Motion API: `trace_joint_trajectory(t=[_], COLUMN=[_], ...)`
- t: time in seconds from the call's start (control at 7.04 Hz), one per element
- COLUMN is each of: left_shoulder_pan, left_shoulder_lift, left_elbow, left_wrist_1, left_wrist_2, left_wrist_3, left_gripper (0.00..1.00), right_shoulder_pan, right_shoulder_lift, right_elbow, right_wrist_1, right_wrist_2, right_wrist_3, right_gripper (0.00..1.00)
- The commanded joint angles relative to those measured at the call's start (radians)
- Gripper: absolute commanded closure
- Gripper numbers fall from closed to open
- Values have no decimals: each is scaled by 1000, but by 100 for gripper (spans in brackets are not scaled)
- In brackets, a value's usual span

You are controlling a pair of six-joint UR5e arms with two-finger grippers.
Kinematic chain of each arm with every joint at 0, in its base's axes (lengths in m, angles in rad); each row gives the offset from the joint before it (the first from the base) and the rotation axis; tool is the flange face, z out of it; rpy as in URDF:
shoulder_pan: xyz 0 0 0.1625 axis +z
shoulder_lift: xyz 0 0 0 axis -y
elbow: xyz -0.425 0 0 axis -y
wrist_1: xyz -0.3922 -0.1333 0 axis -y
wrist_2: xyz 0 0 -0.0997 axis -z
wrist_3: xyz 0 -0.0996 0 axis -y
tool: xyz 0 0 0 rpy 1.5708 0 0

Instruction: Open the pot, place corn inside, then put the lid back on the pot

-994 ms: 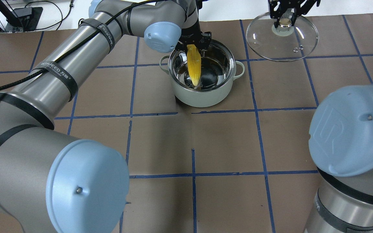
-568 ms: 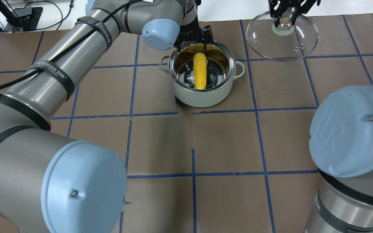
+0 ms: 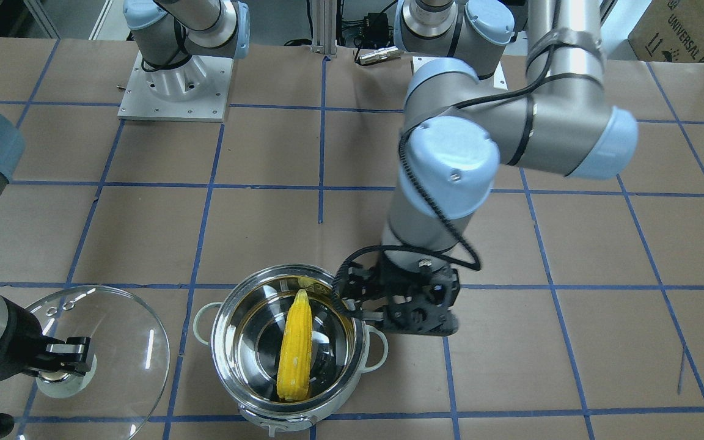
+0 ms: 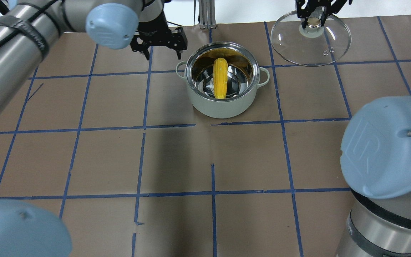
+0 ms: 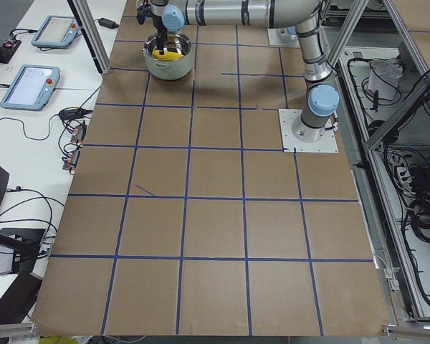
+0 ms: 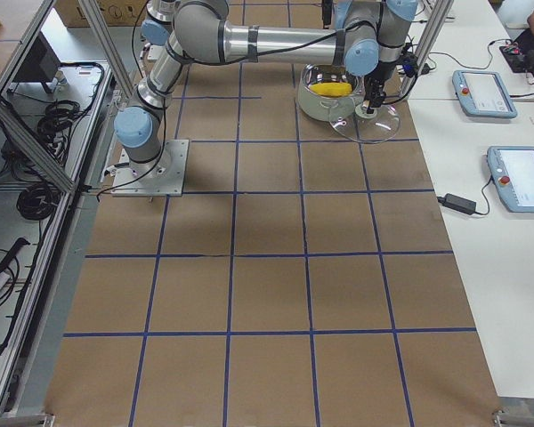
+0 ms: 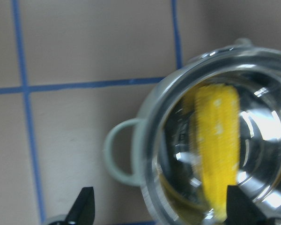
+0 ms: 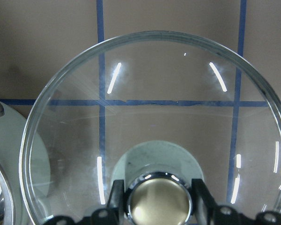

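Note:
The steel pot (image 4: 223, 107) with pale green handles stands uncovered at the far middle of the table, and also shows in the front view (image 3: 303, 417). The yellow corn (image 4: 221, 78) lies inside it (image 3: 296, 348). My left gripper (image 4: 159, 41) is open and empty, just left of the pot. In its wrist view the open gripper (image 7: 161, 211) hovers over the pot's left handle (image 7: 119, 154) and the corn (image 7: 218, 159). My right gripper (image 4: 312, 18) is shut on the knob (image 8: 159, 199) of the glass lid (image 4: 310, 43), to the right of the pot (image 3: 120, 354).
Brown paper with a blue tape grid covers the table. The arm bases (image 3: 172, 79) stand at the robot's side. My right arm's elbow (image 4: 387, 142) looms over the near right. Tablets (image 6: 485, 89) lie on the side table beyond the pot.
My left gripper opened and let go of the corn, which dropped into the pot. The left arm then moved away to the left. The right gripper and lid stayed put.

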Motion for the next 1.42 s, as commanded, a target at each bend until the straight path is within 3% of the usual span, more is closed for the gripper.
trace_joint_trajectory(t=[0.0,0.14,0.43,0.71,0.85,1.28], left_shoulder_pan=[103,103,106,111,121,156], left_shoulder_lift=[188,213,212,221,224,244], left_elbow=[-105,-94,-19,-7,-7,-16], left_wrist_1=[-149,-188,-265,-310,-310,-310], left_wrist_2=[19,94,88,70,21,19], left_wrist_3=[42,45,48,95,111,120], left_gripper=[0,0,0,0,0,0], right_shoulder_pan=[3,3,1,28,70,240], right_shoulder_lift=[-12,-12,-19,-20,-22,-10], right_elbow=[1,1,1,1,1,22], right_wrist_1=[3,1,1,-2,-19,-98], right_wrist_2=[-3,-14,-16,-14,-16,1], right_wrist_3=[0,-3,-13,3,20,164], right_gripper=[75,75,75,75,75,75])
